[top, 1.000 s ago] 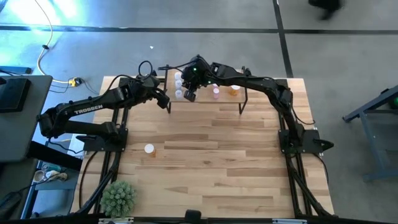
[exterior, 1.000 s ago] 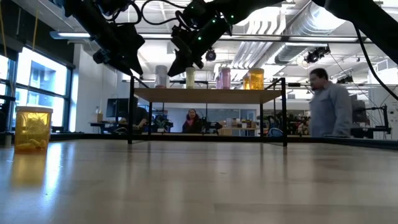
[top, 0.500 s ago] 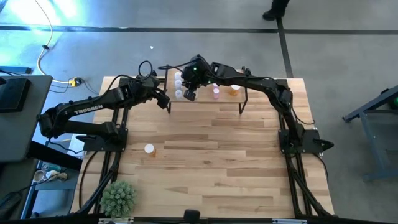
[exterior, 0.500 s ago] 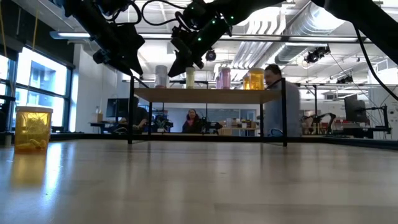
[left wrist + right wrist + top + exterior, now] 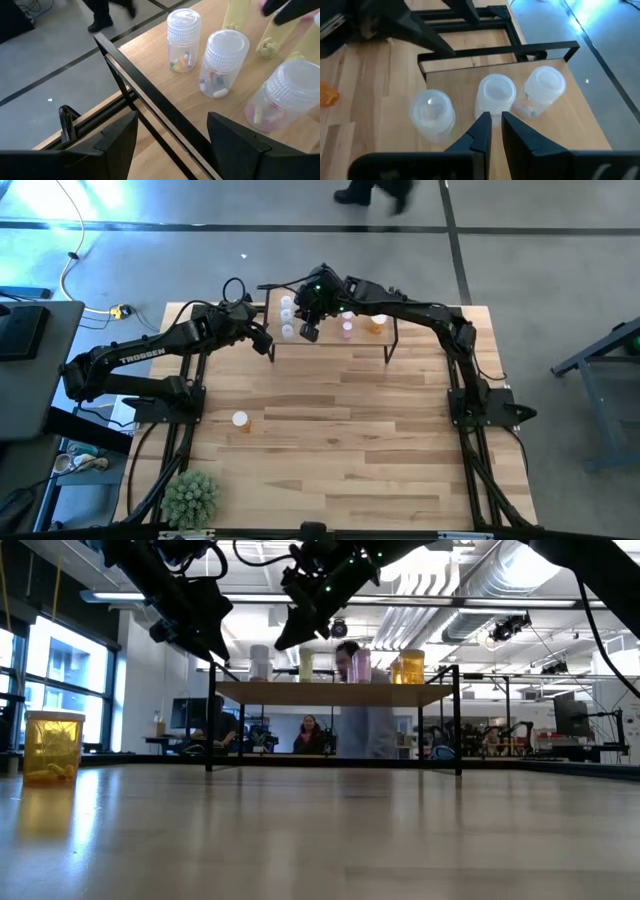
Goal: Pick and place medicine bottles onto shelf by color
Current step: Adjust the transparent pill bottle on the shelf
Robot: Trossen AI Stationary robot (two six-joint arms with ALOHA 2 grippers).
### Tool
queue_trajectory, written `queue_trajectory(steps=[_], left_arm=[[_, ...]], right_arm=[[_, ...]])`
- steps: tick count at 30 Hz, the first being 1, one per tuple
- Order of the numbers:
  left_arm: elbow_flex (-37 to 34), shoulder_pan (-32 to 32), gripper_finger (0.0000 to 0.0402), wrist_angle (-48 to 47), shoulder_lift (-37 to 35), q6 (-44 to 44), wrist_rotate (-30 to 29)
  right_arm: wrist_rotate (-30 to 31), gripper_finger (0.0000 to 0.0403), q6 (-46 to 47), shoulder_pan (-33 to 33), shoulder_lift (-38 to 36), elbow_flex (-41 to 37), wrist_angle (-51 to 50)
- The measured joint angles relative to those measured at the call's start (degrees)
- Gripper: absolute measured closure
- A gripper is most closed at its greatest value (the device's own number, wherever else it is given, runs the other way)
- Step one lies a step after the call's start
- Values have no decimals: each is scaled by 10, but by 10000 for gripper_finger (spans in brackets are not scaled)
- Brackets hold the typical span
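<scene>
High view puts my right end effector (image 5: 309, 330) over the left end of the shelf (image 5: 362, 341), just beside the cluster of pale bottles (image 5: 287, 317) standing there. My right wrist view shows its fingers (image 5: 479, 134) nearly closed with only a thin gap between them, holding nothing, poised above three white-capped bottles on the shelf; the middle bottle (image 5: 495, 95) sits just past the fingertips, apart from them.

My left end effector (image 5: 268, 345) hangs just off the shelf's left end, near its black leg. In my left wrist view its two fingers (image 5: 116, 141) are spread wide and empty, straddling the shelf's black frame edge (image 5: 145, 107), with two clear bottles (image 5: 183, 34) and a pinkish one (image 5: 279, 97) upright on the wood top beyond.

Farther right along the shelf stand a pink bottle (image 5: 347, 329) and an orange bottle (image 5: 376, 322). Well apart from the shelf, one more orange bottle (image 5: 240, 420) stands alone on the tabletop (image 5: 350, 440); the low view shows it upright (image 5: 52, 746). A small green plant (image 5: 190, 497) sits at the tabletop corner farthest from the shelf, on my left side.
</scene>
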Motion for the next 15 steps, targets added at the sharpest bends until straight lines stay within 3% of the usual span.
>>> queue_trajectory(steps=[9,15], left_arm=[[0,0,172,-1,0,0,2],[0,0,172,-1,0,0,2]], right_arm=[[-65,369,-49,27,-24,0,-39],[-64,369,-73,57,-17,0,-51]])
